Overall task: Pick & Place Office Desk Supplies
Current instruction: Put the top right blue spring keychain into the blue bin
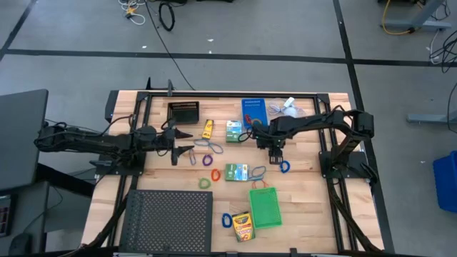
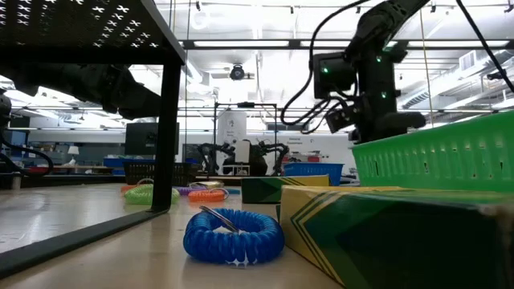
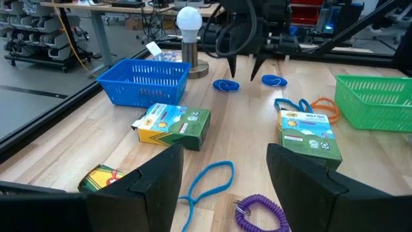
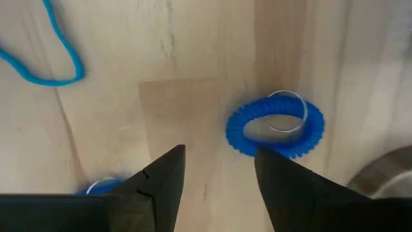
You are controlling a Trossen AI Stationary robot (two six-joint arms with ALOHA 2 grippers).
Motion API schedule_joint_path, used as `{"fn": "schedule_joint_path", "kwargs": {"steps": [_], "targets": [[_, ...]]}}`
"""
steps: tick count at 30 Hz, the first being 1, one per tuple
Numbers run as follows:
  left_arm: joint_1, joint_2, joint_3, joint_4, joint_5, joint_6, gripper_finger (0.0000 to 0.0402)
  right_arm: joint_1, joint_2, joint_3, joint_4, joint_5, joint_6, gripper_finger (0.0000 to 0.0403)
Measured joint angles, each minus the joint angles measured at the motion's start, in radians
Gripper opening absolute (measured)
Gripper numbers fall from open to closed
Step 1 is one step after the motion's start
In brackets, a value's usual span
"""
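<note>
My right gripper hangs over the bare wood at mid-table with its fingers apart and nothing between them, just beside a blue coil loop lying flat on the table. My left gripper waits to the left, fingers also spread and empty, near a purple coil loop and a thin blue band, with the green-white boxes beyond.
</note>
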Motion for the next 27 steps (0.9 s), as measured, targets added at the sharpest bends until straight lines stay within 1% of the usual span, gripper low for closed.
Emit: {"fn": "schedule_joint_path", "kwargs": {"steps": [8,11,21,24,27], "targets": [[0.000,0.000,0.000,0.000,0.000,0.000,0.0231,-0.002,0.001,-0.052,0.144,0.006,-0.022,0.0196],[0.000,0.000,0.000,0.000,0.000,0.000,0.0231,-0.002,0.001,-0.066,0.149,0.029,-0.026,0.0196],[0.000,0.000,0.000,0.001,0.000,-0.001,0.0231,-0.031,-0.003,-0.111,0.201,0.027,-0.022,0.0196],[0.000,0.000,0.000,0.001,0.000,-0.001,0.0231,-0.034,-0.003,-0.116,0.210,0.021,-0.025,0.0181],[0.000,0.000,0.000,0.001,0.000,-0.001,0.0231,-0.033,-0.003,-0.117,0.212,0.017,-0.026,0.0142]]}}
